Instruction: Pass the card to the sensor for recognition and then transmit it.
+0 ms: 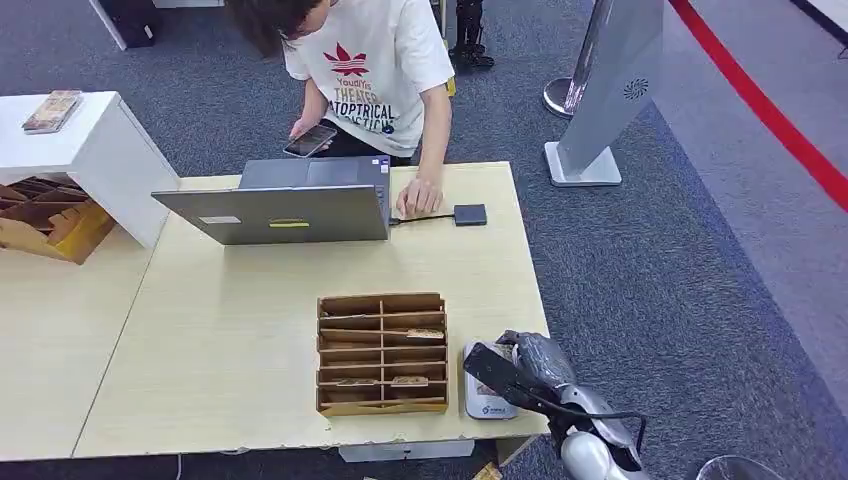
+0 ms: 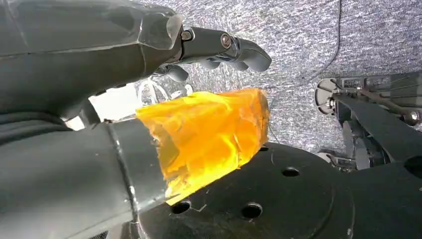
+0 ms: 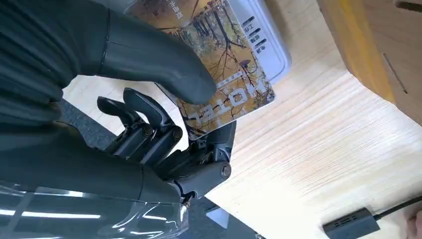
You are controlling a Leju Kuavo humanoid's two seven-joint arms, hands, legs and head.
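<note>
My right hand (image 1: 520,368) is at the table's near right corner, pinching a hotel card (image 3: 221,59) between thumb and fingers. The card, printed with autumn trees, lies flat over the white card sensor (image 1: 488,402) (image 3: 271,47), which sits on the table beside the wooden card rack (image 1: 382,352). In the right wrist view the thumb (image 3: 164,62) presses on the card's face and the dark fingers curl under it. My left hand (image 2: 209,50) hangs low over grey carpet, its fingers apart and holding nothing; its thumb is wrapped in yellow tape (image 2: 209,134).
A person (image 1: 375,70) sits across the table holding a phone, one hand resting by a laptop (image 1: 285,205) and a small black hub (image 1: 470,214). A white cabinet (image 1: 85,150) and cardboard pieces stand at the left. A grey floor stand (image 1: 605,90) is beyond the table.
</note>
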